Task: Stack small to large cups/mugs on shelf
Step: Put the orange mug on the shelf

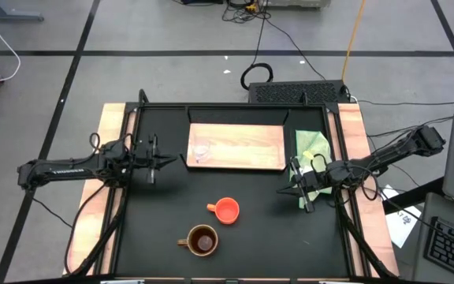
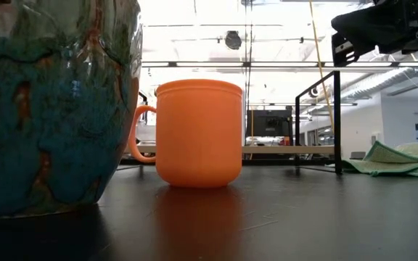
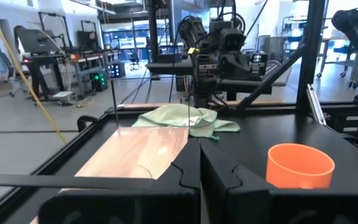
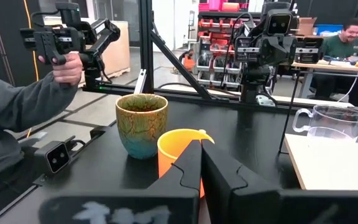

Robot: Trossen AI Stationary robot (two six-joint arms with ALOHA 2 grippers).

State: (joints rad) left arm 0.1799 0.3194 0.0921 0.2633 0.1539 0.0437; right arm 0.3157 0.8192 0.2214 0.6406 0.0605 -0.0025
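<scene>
Hovering at nine o'clock over the black surface (image 1: 156, 229), the left gripper (image 1: 166, 160) is fully closed with nothing in it, its tip pointing toward the short left end of the shelf (image 1: 247, 142) and stopping just short of it. In its own wrist view the two fingers (image 3: 185, 177) sit pressed together.

That shelf lies flat at twelve o'clock, its long side running across the surface. On its left end, upright, stands the glass cup (image 1: 202, 150); the right wrist view shows it near the board's corner with its handle to one side (image 4: 331, 127).

Below the shelf, near the centre of the surface, the orange cup (image 1: 226, 210) stands upright and apart from the board, handle toward nine o'clock. At six o'clock, just beside it but not touching, sits the brown mug (image 1: 202, 240), also upright, handle toward nine o'clock; its outside is glazed teal and brown (image 2: 53, 101).

At two o'clock a green cloth (image 1: 312, 144) lies crumpled just off the shelf's right end.

At three o'clock the right gripper (image 1: 292, 189) hangs over the surface below the cloth, likewise fully closed and empty, pointing toward the centre.

Beyond the surface, the right wrist view shows a person's hand (image 4: 67, 67) holding a dark handle device.
</scene>
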